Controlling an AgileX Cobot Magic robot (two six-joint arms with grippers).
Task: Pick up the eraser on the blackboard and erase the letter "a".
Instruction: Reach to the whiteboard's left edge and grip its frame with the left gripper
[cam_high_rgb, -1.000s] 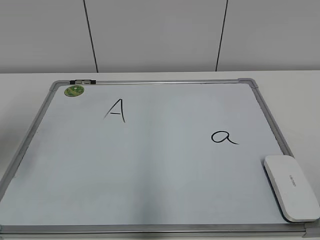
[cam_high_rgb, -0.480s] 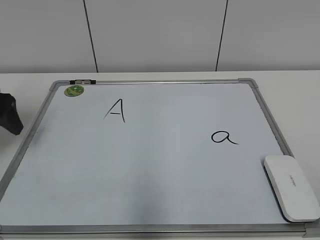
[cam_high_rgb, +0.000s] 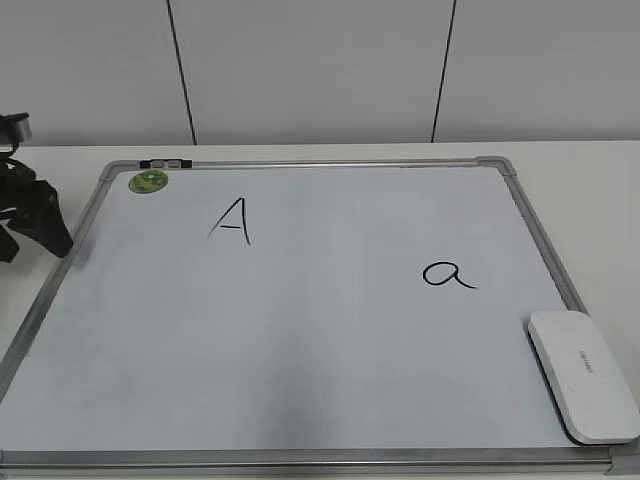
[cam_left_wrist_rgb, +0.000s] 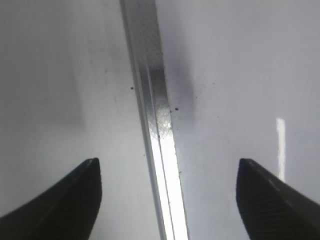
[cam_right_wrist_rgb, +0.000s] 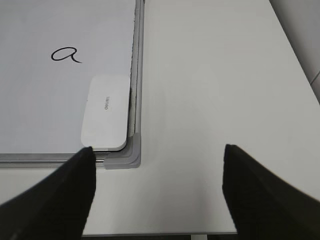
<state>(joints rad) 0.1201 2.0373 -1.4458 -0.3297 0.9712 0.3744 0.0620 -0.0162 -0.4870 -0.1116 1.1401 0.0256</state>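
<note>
The blackboard (cam_high_rgb: 300, 330) is a white board with a silver frame lying flat on the table. The eraser (cam_high_rgb: 583, 373), a flat white block, lies at its near right corner and also shows in the right wrist view (cam_right_wrist_rgb: 106, 119). The letter "a" (cam_high_rgb: 447, 274) is written right of centre, just beyond the eraser; it also shows in the right wrist view (cam_right_wrist_rgb: 66, 54). My left gripper (cam_high_rgb: 30, 228) is open over the board's left frame (cam_left_wrist_rgb: 155, 130). My right gripper (cam_right_wrist_rgb: 158, 185) is open above bare table, near the board's corner piece (cam_right_wrist_rgb: 129, 155), out of the exterior view.
A capital "A" (cam_high_rgb: 232, 221) is written at the upper left of the board, near a round green sticker (cam_high_rgb: 148, 181). White table (cam_right_wrist_rgb: 210, 90) lies right of the board, with its front edge close below my right gripper. A panelled wall stands behind.
My left gripper has come into the exterior view from the left edge and moved in and down toward the board's left frame. The eraser and the letters have not moved.
</note>
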